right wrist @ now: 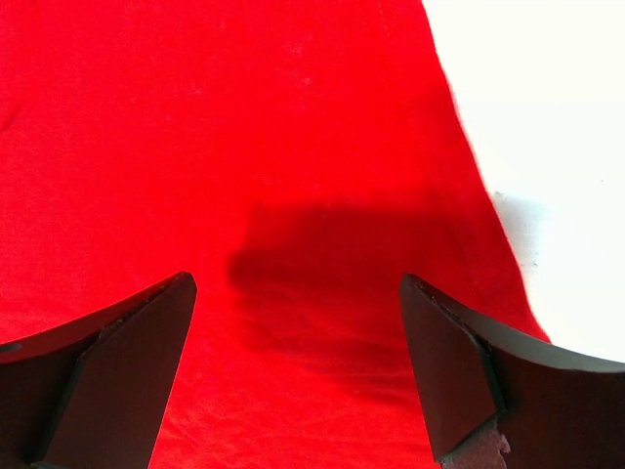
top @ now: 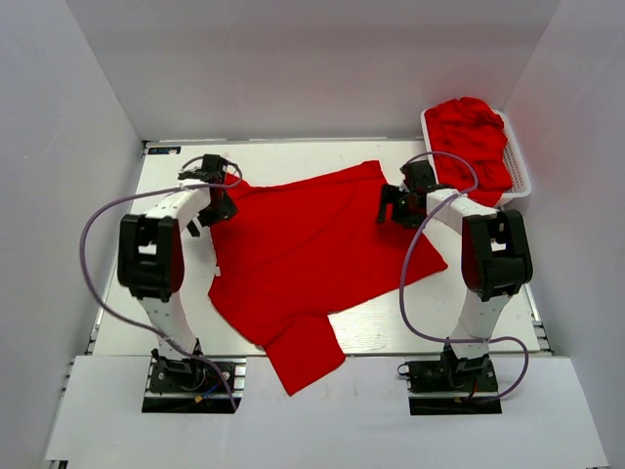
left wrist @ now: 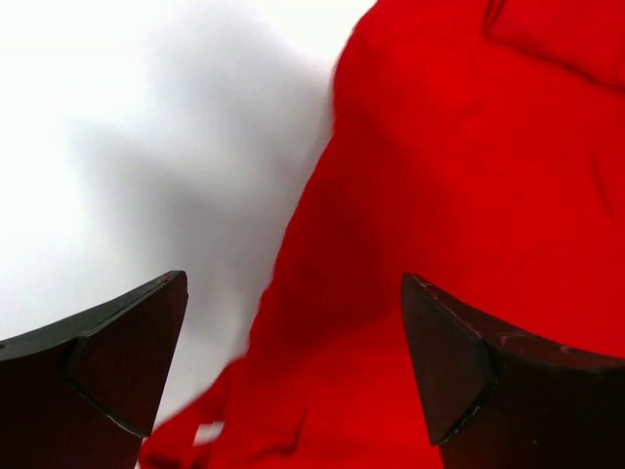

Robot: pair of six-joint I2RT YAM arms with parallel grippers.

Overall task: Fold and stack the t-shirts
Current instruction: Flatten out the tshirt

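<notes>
One bright red, short-sleeved soft-fabric t-shirt (top: pixel 312 249) lies spread flat, at a slant, mid-table betw. the two arms. One sleeve (top: pixel 303 357) points toward the near edge. No fold in it that I can see and no stack anywhere, so the task looks barely begun. Left gripper (top: pixel 217 198) is over the shirt's left edge, jaws wide apart, nothing in them; its wrist cam shows the cloth edge and bare table. Right gripper (top: pixel 395 207) is likewise released and empty, over the shirt's right side. More crumpled red tees (top: pixel 474 137) are heaped in the white slotted plastic basket (top: pixel 520 176) at the far right of the white table (top: pixel 391 327). Left to do: fold this one, then the rest, stack all.
</notes>
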